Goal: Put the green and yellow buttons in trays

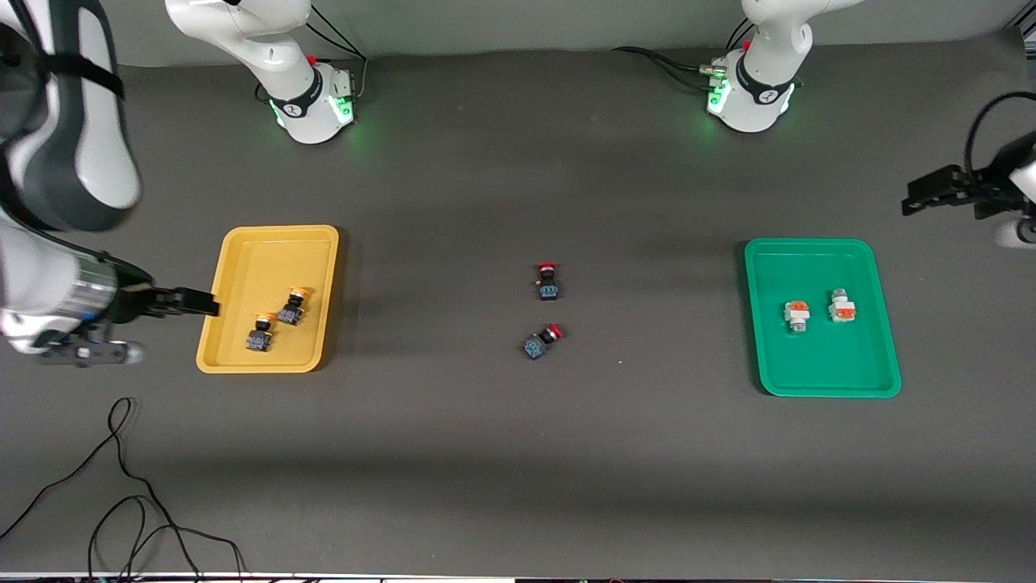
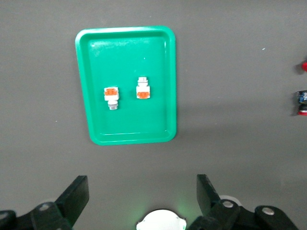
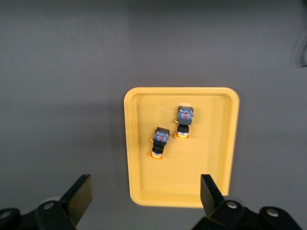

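Dark grey table (image 1: 518, 453) carries everything; yellow tray (image 1: 243, 259) toward right arm's end, green tray (image 1: 809, 364) toward left arm's end; both yellow buttons (image 1: 290, 308) lie in yellow tray, both green buttons (image 1: 796, 316) in green tray; two red-capped switches (image 1: 548, 282) sit mid-table, well apart from trays; sorting looks finished, next move likely retreat only; right gripper (image 1: 212, 304) over yellow tray's edge, jaws spread, empty; left gripper (image 1: 910, 201) waits beside green tray, spread, empty.
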Robot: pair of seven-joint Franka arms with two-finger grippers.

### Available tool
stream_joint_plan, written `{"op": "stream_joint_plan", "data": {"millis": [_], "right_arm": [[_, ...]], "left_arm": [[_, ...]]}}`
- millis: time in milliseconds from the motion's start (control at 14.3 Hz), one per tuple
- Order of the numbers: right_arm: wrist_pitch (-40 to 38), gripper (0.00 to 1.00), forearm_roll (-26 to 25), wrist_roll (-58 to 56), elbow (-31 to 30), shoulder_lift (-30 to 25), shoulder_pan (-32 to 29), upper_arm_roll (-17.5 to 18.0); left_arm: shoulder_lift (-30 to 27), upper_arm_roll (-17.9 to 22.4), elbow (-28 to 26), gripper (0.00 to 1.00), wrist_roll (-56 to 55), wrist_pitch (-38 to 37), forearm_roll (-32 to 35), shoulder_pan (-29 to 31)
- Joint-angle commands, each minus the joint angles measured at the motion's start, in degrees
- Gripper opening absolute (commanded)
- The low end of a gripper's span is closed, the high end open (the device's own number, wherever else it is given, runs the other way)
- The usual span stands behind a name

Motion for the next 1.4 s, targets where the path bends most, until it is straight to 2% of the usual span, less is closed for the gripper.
{"op": "stream_joint_plan", "data": {"millis": [0,210,280,419,489,769,909,1328], "right_arm": [[-8.77,1.0,-1.05,-0.15,9.14,0.56,0.04,-0.06],[-9.23,1.0,-0.6,-0.06,8.21,-1.72,0.74,0.38],[-7.84,1.0,-0.52,-0.06,5.23,-3.99,1.88,0.38],[-0.83,1.0,-0.52,-0.06,-4.5,-9.96,2.33,0.38],[1.04,1.0,-0.52,-0.06,-6.81,-11.38,2.42,0.55],[0.27,1.0,-0.34,-0.85,-0.79,-8.86,2.24,0.64],[-3.32,1.0,1.23,-0.94,2.55,-7.36,2.33,0.55],[-5.36,1.0,1.77,-0.94,4.06,-7.7,2.33,0.64]], "left_arm": [[-0.9,7.8,0.5,1.0,-3.9,-0.72,-0.64,-10.2],[-1.43,8.7,0.68,1.0,-3.9,-0.72,-0.64,-11.46],[-1.52,8.7,0.68,1.0,-3.73,-0.72,-0.64,-11.37],[-1.52,8.79,0.68,1.0,-3.73,-0.63,-0.55,-11.37],[-1.52,8.79,0.68,1.0,-3.73,-0.63,-0.55,-11.37],[-1.52,8.96,0.42,1.0,-3.9,-0.28,-0.12,-11.98],[-1.52,8.96,0.42,1.0,-3.9,-0.28,-0.11,-11.98],[-1.52,8.87,0.42,1.0,-3.38,-0.02,0.32,-11.37]]}}
